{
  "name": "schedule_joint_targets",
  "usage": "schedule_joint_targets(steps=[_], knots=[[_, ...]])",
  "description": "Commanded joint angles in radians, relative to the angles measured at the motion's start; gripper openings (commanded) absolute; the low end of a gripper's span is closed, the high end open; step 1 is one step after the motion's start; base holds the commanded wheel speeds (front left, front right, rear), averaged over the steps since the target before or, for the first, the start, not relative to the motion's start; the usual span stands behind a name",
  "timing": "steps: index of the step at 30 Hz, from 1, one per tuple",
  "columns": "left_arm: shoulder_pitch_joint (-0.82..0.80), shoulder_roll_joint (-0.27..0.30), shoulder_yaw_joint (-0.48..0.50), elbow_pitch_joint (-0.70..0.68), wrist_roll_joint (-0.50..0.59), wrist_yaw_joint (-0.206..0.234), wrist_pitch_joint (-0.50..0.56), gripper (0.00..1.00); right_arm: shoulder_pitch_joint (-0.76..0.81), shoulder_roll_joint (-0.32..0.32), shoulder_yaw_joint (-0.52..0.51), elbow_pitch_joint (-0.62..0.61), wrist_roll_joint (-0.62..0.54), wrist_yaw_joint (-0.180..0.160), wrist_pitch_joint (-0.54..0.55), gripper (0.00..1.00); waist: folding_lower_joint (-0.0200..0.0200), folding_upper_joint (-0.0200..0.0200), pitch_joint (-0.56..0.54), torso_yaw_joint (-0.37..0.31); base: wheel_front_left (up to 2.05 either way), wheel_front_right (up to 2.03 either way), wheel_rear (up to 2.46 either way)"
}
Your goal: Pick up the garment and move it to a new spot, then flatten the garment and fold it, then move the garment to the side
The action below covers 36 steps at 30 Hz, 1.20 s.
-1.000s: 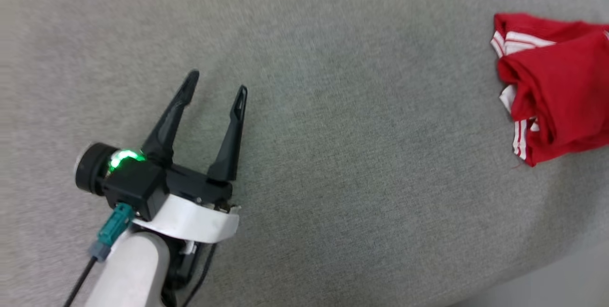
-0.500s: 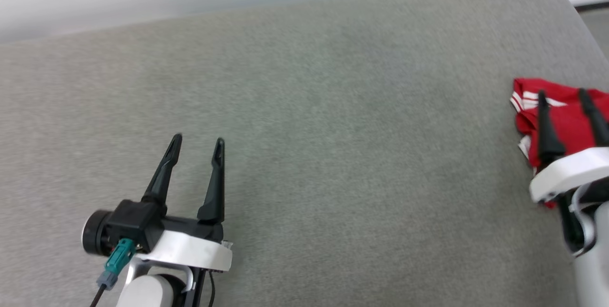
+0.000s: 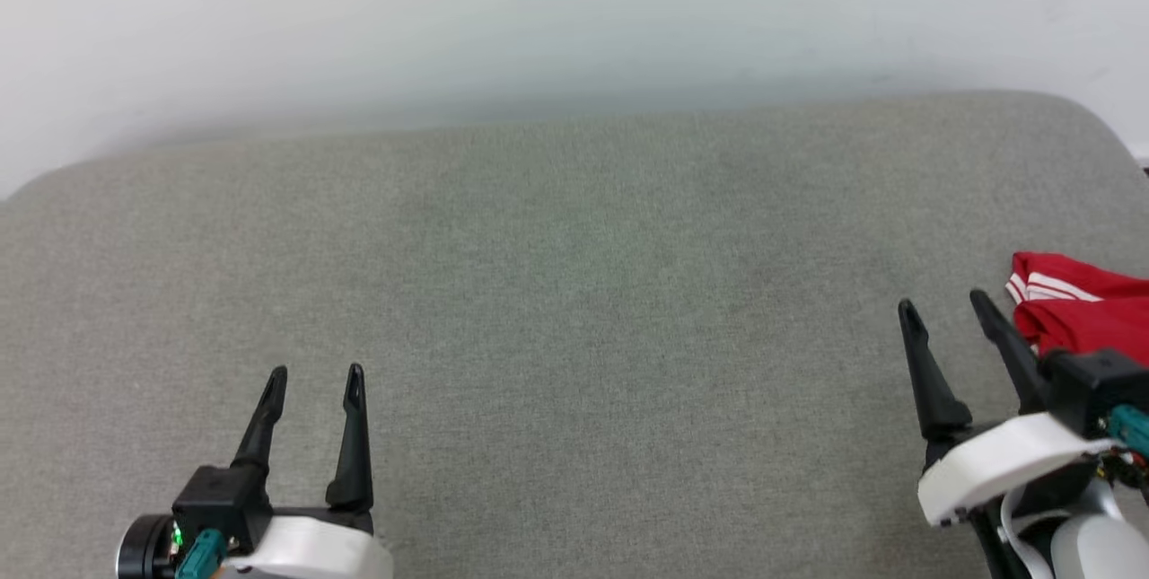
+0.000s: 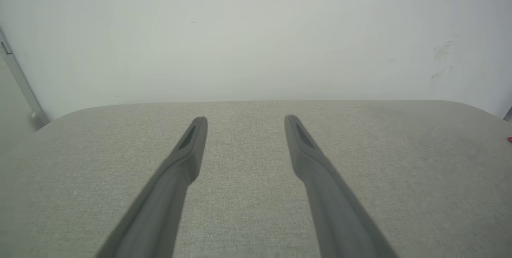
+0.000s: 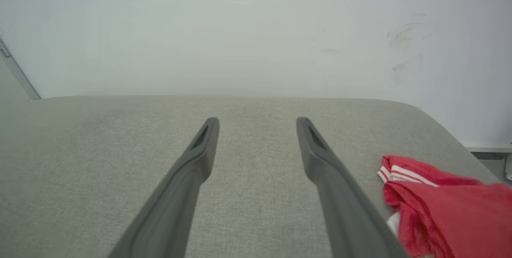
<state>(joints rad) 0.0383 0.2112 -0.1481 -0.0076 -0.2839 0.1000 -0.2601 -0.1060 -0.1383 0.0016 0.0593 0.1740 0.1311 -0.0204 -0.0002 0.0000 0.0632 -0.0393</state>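
Our left pincer [image 3: 315, 372] and right pincer [image 3: 942, 301] were apart, empty | garment [image 3: 1077, 319] lay bundled at our right | we judged it put aside.

Left end effector [image 3: 314, 379] low, fingers spread, empty, right end effector [image 3: 942, 305] likewise, tilted left

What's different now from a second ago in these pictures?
Mostly the head camera has lifted: the wall and the right gripper, open, have come into frame. Nothing was grasped or released. The left gripper stays open, and the garment still lies bunched at the right of the grey surface, untouched.
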Motion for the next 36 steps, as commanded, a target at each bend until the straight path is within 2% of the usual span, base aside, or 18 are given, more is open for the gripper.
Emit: schedule_joint_targets(steps=[1, 16, 36], knots=[[0.018, -0.003, 0.005, -0.002, 0.01, -0.004, -0.007, 1.0, 0.035, 0.011, -0.003, -0.027, -0.007, -0.001, 0.008, 1.0, 0.0002, 0.0, -0.025, 0.0, 0.0, 0.0, 0.0], [0.108, -0.028, 0.015, -0.003, 0.037, -0.02, -0.007, 1.0, 0.2, 0.053, -0.024, -0.193, -0.035, -0.001, 0.073, 1.0, 0.0002, 0.0, -0.077, 0.002, 0.0, 0.0, 0.0], [0.085, -0.051, 0.039, 0.009, 0.066, -0.053, -0.007, 1.0, 0.195, 0.031, -0.011, -0.195, -0.042, -0.001, 0.068, 1.0, 0.0002, 0.0, -0.071, 0.006, 0.0, 0.0, 0.0]])
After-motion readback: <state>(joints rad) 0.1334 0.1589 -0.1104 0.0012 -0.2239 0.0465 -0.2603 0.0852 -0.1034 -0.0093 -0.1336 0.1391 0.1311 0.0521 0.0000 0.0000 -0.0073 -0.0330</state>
